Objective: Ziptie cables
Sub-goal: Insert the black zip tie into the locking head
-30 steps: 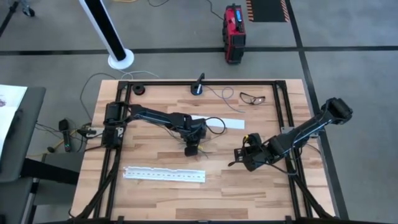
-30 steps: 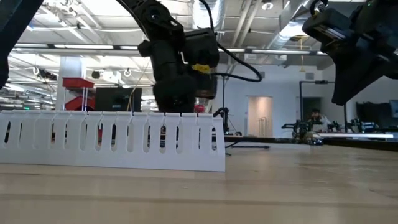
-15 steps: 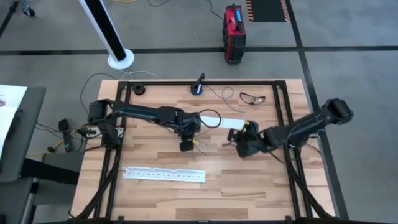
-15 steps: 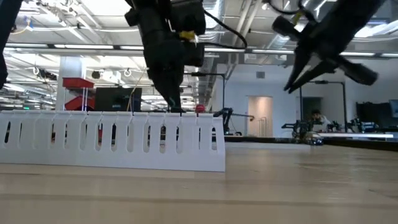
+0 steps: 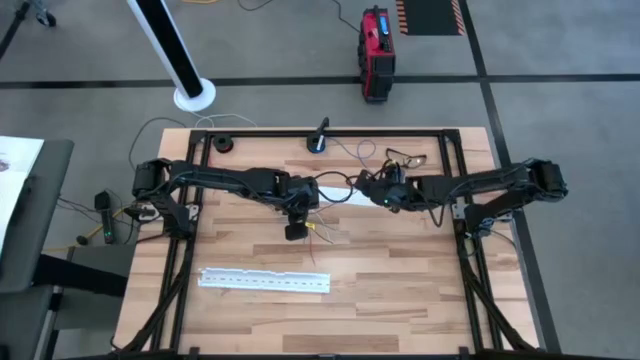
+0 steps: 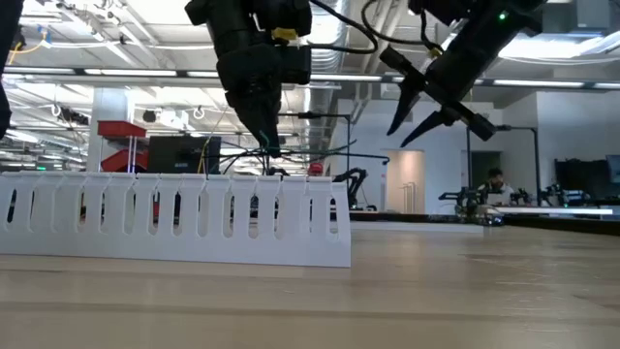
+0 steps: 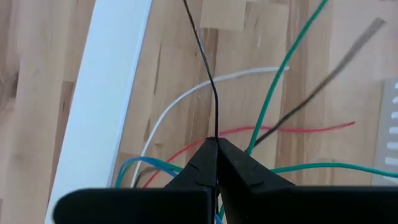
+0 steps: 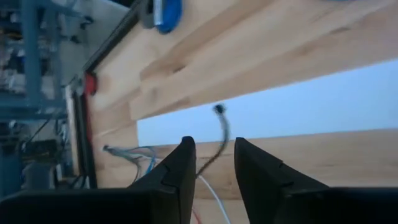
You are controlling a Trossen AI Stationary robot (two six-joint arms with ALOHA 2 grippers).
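Observation:
The cables (image 7: 249, 134) are thin black, white, green, red, blue and grey wires bunched at my left gripper's tips and fanning out in the air above the table's middle (image 5: 318, 232). My left gripper (image 7: 216, 144) hangs above them (image 5: 297, 232), shut on a thin black wire. My right gripper (image 5: 366, 183) is open, a little farther back and to the right, raised off the table (image 6: 415, 118). In the right wrist view its fingers (image 8: 211, 152) stand on either side of a dark cable's free end (image 8: 219, 112) without touching it. My left gripper pinches the thin black wire (image 7: 216, 127) between its two fingertips, coming from above and pointing down. The wire runs straight on from the tips along the fingers' line. Blue and green wires pass behind the fingers; whether they are in the hold I cannot tell.
A long white perforated strip (image 5: 265, 281) lies near the front edge, filling the low view's foreground (image 6: 174, 228). A flat white strip (image 5: 365, 197) lies under the two grippers. At the back are a blue-black device (image 5: 318, 142) and safety glasses (image 5: 405, 157).
My left gripper has risen from the table and shifted slightly toward the far edge, with wires now trailing below it. My right gripper has swung from the right near part of the table toward the far edge and the left, ending close beside the left gripper.

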